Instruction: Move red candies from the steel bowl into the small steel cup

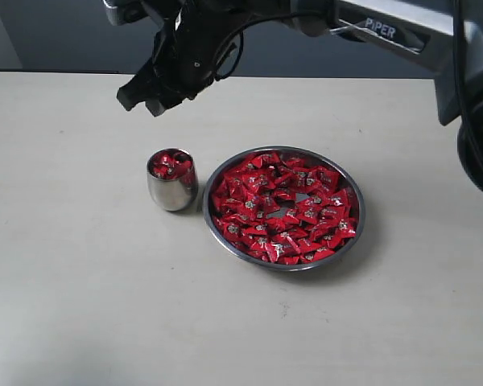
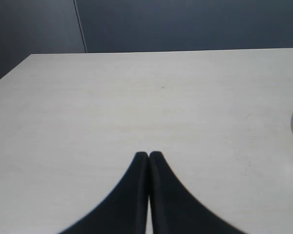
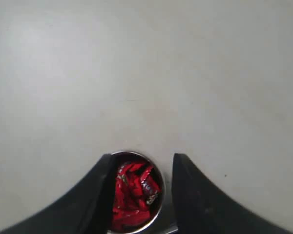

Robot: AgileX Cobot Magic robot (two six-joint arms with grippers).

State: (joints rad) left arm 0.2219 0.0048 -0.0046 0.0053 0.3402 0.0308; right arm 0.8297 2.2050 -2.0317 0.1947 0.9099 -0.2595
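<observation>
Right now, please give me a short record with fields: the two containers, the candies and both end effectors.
small steel cup: upright on table, nearly full of red candies
steel bowl: beside the cup, holds most candies
right end effector: open, empty, above the cup
left end effector: shut, empty, above bare table

Robot lab, pale table [image 1: 72, 305], dark backdrop [image 2: 185, 24]

We see shiny red candies [image 1: 282, 205] with silvery-white centre marks, the mirror-silver steel bowl [image 1: 286, 267] and small steel cup [image 1: 171, 195] mid-frame, a pale beige tabletop [image 1: 80, 281], and the black right gripper [image 1: 142, 103] upper left.
</observation>
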